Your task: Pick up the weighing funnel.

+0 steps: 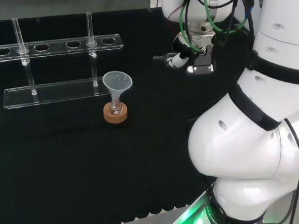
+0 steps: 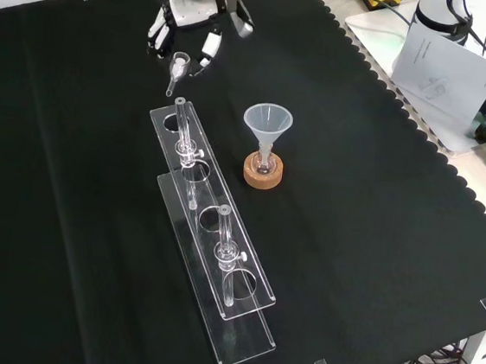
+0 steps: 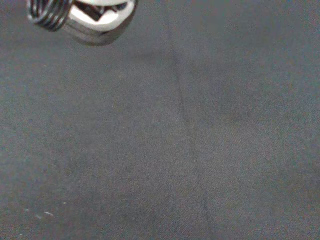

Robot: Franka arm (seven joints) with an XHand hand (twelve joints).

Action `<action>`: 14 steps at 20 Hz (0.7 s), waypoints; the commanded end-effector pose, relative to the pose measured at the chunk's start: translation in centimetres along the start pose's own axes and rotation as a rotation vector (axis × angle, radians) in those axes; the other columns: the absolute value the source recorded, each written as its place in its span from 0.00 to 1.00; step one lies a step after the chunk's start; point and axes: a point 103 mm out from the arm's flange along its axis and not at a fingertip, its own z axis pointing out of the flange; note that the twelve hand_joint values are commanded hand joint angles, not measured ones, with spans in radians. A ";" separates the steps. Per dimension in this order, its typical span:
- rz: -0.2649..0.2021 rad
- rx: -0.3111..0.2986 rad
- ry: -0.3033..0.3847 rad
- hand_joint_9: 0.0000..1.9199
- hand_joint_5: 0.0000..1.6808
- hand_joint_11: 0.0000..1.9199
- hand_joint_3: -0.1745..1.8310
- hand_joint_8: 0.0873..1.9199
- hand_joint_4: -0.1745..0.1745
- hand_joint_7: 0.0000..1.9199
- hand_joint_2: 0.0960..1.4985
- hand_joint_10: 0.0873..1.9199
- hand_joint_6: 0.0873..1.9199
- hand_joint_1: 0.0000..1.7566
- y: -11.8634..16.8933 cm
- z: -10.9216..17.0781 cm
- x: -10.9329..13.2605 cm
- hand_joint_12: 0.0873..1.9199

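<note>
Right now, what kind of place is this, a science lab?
Probably a lab bench: a clear tube rack with glass tubes, a funnel in a small flask on a cork ring, and a robot hand above the black cloth.

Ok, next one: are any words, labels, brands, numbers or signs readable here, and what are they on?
No text can be quoted from any view.
Sheet of paper, upper right of the front view: faint print, too small to read.
Clear rack, funnel, cork ring: no labels or marks visible.
</note>
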 end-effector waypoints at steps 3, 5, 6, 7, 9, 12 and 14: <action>0.010 -0.062 0.022 0.56 0.66 0.49 0.38 0.33 1.00 0.33 0.48 0.14 0.46 0.61 -3.6 -2.5 0.3 0.49; 0.012 -0.069 0.028 0.56 0.66 0.49 0.38 0.34 1.00 0.33 0.48 0.14 0.46 0.61 -4.4 -3.0 0.4 0.49; 0.014 -0.073 0.024 0.56 0.66 0.49 0.38 0.34 1.00 0.33 0.48 0.14 0.46 0.61 -4.8 -3.2 0.6 0.49; 0.014 -0.075 0.022 0.56 0.66 0.49 0.38 0.34 1.00 0.33 0.48 0.14 0.46 0.61 -5.2 -3.3 0.7 0.49; 0.011 -0.079 0.023 0.56 0.66 0.49 0.38 0.34 1.00 0.33 0.48 0.13 0.46 0.61 -6.0 -3.6 1.0 0.49; 0.008 -0.088 0.023 0.57 0.66 0.49 0.38 0.34 1.00 0.33 0.48 0.13 0.46 0.61 -6.9 -4.1 1.4 0.48; 0.004 -0.093 0.022 0.57 0.66 0.49 0.38 0.34 1.00 0.33 0.48 0.13 0.46 0.61 -7.6 -4.5 1.7 0.48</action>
